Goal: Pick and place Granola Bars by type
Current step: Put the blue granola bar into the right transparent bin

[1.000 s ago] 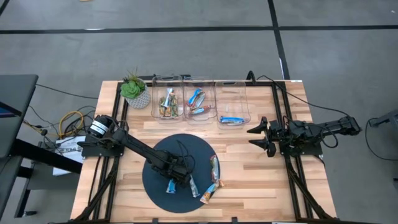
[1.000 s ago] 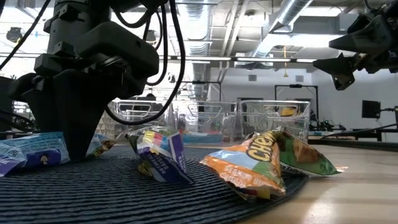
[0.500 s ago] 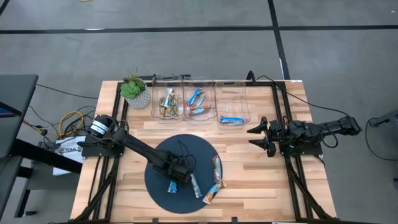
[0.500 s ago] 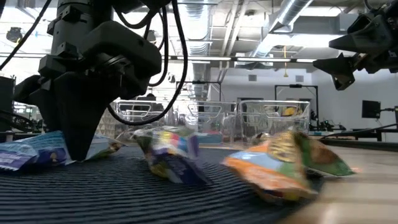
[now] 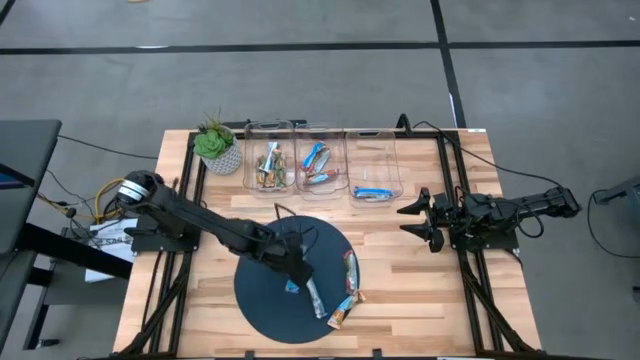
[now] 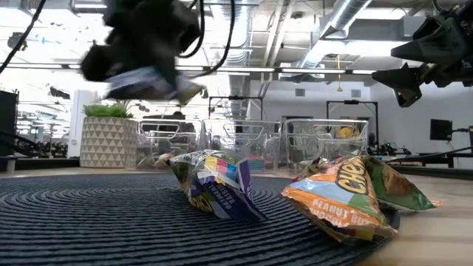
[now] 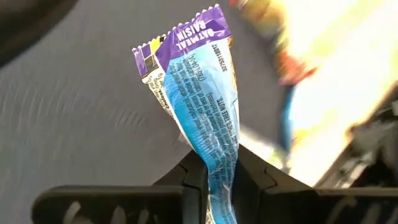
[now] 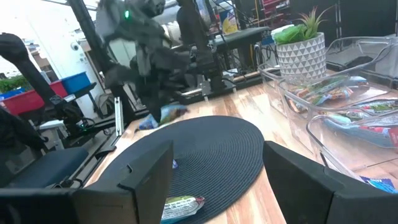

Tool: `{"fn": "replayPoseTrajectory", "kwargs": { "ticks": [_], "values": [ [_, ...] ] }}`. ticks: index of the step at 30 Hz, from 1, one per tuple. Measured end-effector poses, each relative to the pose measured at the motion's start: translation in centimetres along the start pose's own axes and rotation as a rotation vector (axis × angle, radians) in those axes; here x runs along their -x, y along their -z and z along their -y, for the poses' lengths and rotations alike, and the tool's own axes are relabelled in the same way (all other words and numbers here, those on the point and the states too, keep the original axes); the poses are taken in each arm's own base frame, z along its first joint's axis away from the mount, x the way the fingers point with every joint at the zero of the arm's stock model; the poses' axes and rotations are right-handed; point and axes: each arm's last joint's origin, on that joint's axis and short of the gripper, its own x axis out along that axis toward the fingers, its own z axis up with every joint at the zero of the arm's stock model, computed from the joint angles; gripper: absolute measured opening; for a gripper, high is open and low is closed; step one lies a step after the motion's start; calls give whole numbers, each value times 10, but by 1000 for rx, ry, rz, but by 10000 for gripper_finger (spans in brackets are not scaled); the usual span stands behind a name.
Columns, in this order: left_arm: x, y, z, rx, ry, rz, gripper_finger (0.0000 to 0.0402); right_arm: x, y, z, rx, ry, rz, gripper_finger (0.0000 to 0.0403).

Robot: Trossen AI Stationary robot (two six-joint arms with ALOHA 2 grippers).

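My left gripper (image 5: pixel 290 272) hangs over the round dark mat (image 5: pixel 260 300), shut on a blue granola bar with a purple end (image 7: pixel 199 93). The low view shows that bar (image 6: pixel 151 80) held high above the mat. Three more granola bars lie on the mat's right part: a blue-and-silver one (image 5: pixel 315 298), a green-and-red one (image 5: pixel 347 268) and an orange one (image 5: pixel 342 311). Other bars lie in three clear bins (image 5: pixel 320 165) at the far edge. My right gripper (image 5: pixel 422 218) waits open at the table's right, holding nothing. My left gripper pinches the blue wrapper between its two fingers at a crumpled stretch near one end (image 7: pixel 219 171). The fingers slant down from the table's left. The purple end (image 7: pixel 186 37) sticks out past the fingertips, and the bar is lifted clear of the mat.
A potted plant (image 5: pixel 215 145) stands at the far left beside the bins. The rightmost bin (image 5: pixel 373 170) holds one blue bar. Bare wood lies between the mat and the bins and to the mat's right.
My left gripper has taken hold of the blue bar on the mat, risen and tipped toward level, lifting the bar clear. The bars left on the mat have shifted a little. My right arm has kept still.
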Motion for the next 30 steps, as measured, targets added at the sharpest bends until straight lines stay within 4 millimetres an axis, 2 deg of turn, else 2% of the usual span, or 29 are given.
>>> {"fn": "replayPoseTrajectory", "kwargs": {
  "ticks": [4, 13, 17, 22, 27, 30],
  "values": [
    [15, -25, 7, -29, 117, 155, 39, 0, 0, 0, 0, 0, 1, 244],
    [30, -97, 13, -141, 343, 480, 36, 0, 0, 0, 0, 0, 1, 244],
    [37, -124, 4, -211, 348, 583, 35, 0, 0, 0, 0, 0, 0, 244],
    [43, -157, -14, -278, 376, 603, 35, 0, 0, 0, 0, 0, 0, 244],
    [49, -179, -31, -379, 297, 645, 34, 0, 0, 0, 0, -1, 0, 244],
    [54, -194, -31, -449, 230, 650, 34, 0, 0, 0, 0, 0, 0, 244]
  ]
}}
